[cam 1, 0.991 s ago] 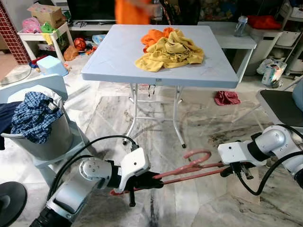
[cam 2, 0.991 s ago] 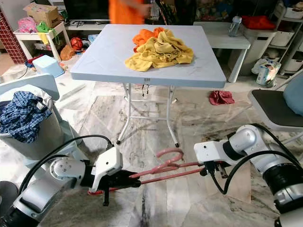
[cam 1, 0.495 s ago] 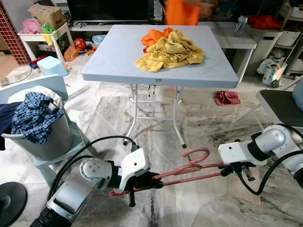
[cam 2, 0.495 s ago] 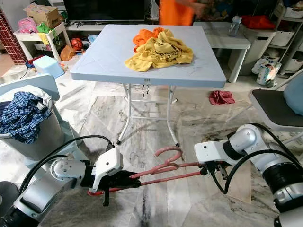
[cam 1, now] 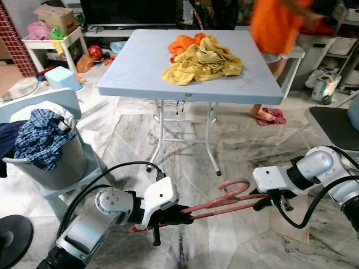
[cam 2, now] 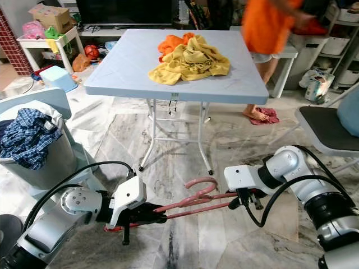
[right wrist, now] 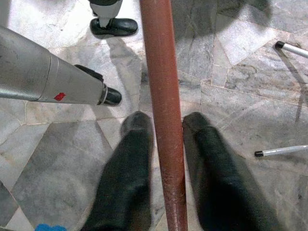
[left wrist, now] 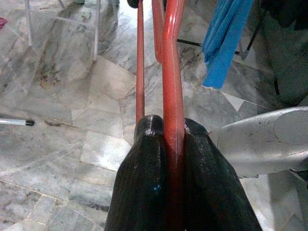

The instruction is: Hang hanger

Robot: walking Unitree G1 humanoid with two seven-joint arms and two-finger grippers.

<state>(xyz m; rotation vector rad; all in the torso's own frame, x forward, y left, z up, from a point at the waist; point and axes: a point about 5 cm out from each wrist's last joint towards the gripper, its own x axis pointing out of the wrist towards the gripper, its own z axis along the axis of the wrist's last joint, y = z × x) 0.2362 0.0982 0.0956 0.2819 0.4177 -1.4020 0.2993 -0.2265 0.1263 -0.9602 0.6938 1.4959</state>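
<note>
The pink-red hanger (cam 1: 221, 200) hangs low over the marble floor (cam 1: 185, 151), stretched level between the two arms, its hook (cam 1: 234, 184) curling upward near the right end; the left gripper (left wrist: 174, 144) is clamped on one end of it, both black fingers (left wrist: 144, 183) pressed against the bar in the left wrist view; the right gripper (right wrist: 166, 127) sits at the other end, its fingers (right wrist: 129, 163) standing either side of the bar with a slim gap showing, so they look parted rather than pinching, though the blur there makes this hard to judge. Beyond the hanger stands a light folding table (cam 1: 140, 67) on white legs, carrying a heap of yellow cloth (cam 1: 205, 59) with an orange garment (cam 1: 182, 42) touching it at the far side; a person in an orange top (cam 1: 277, 25) stands barefoot at the table's far right corner, one foot on a red cloth (cam 1: 276, 117); to the robot's left a grey basket (cam 1: 53, 168) holds a blue checked shirt (cam 1: 39, 137); a dark chair seat (cam 1: 336, 126) lies at the right edge.
</note>
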